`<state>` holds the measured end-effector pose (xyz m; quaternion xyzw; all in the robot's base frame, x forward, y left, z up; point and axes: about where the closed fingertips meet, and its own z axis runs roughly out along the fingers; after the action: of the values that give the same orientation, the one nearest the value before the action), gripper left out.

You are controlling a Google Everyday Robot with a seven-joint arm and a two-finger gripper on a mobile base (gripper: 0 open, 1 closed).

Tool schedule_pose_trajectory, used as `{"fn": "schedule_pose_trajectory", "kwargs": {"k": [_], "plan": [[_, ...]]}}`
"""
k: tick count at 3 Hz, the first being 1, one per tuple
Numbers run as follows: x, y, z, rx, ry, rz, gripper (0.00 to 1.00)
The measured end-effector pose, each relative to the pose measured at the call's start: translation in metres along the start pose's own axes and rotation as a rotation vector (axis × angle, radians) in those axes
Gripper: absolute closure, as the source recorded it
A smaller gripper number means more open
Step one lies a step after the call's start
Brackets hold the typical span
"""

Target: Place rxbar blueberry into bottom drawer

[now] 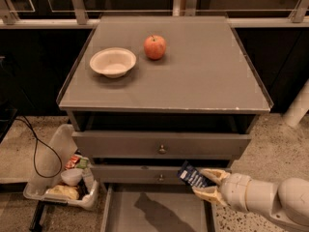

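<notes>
Tool point(199, 181) sits at 5 o'clock in the camera view, coming in from the right on the white arm point(260, 197). It is clamped on the rxbar blueberry point(191, 175), with one finger above the wrapper and one below. The bar is tilted, and its free end points to about 10 o'clock.

We see the bar held against the front of the middle drawer point(130, 174), just right of that drawer's knob (we can't tell whether it touches the drawer face).

The bottom drawer point(181, 217) is pulled out at 6 o'clock. Its grey floor is bare, apart from a dark shadow near the middle. The bar is over the drawer's 1 o'clock corner, not lying on the floor.

The top drawer point(120, 144) is partly open.

On the worktop point(207, 71), the red apple point(155, 47) stands at 11 o'clock. A cream bowl point(113, 62) sits upright near it, at the apple's 8 o'clock and apart from it.

On the floor at 8 o'clock from the cabinet we see a clear plastic bin point(50, 156) with mixed packets inside. A black cable point(35, 151) loops across it.
</notes>
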<state>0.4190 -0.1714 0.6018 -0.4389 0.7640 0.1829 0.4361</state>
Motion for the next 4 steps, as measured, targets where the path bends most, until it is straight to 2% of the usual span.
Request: {"fn": "schedule_pose_trajectory", "kwargs": {"k": [2, 3, 4], "plan": [[0.006, 0.004, 0.011, -0.017, 0.017, 0.009, 1.00], [0.039, 0.009, 0.039, -0.044, 0.051, 0.058, 1.00], [0.082, 0.015, 0.072, -0.059, 0.076, 0.093, 1.00]]}}
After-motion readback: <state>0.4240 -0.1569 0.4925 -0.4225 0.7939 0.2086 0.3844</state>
